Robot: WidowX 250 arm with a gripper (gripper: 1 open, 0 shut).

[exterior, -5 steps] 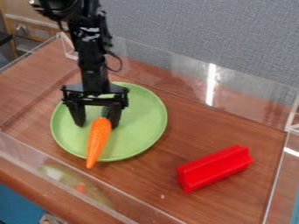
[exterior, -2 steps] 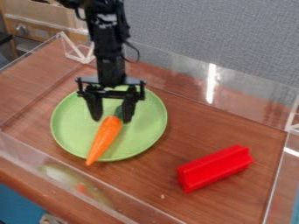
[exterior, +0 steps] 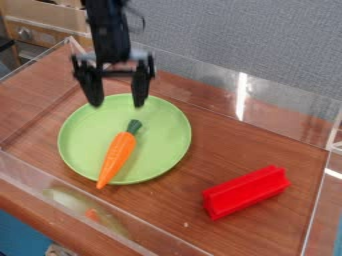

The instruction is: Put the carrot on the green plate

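Observation:
The orange carrot [exterior: 118,155] lies on the green plate [exterior: 167,122], its dark green stem tip pointing toward the plate's middle and its thin end reaching the front-left rim. My gripper [exterior: 114,97] hangs above the plate's far-left part, pointing down, with its black fingers [exterior: 94,88] spread wide and nothing between them. It is well clear of the carrot.
A red ridged block [exterior: 246,191] lies on the wooden tabletop at the front right. Clear plastic walls [exterior: 267,90] fence the table on all sides, low at the front edge. A wooden cabinet [exterior: 40,25] stands behind at the far left.
The gripper let go of the carrot and rose straight up off the plate. The carrot stayed lying on the plate.

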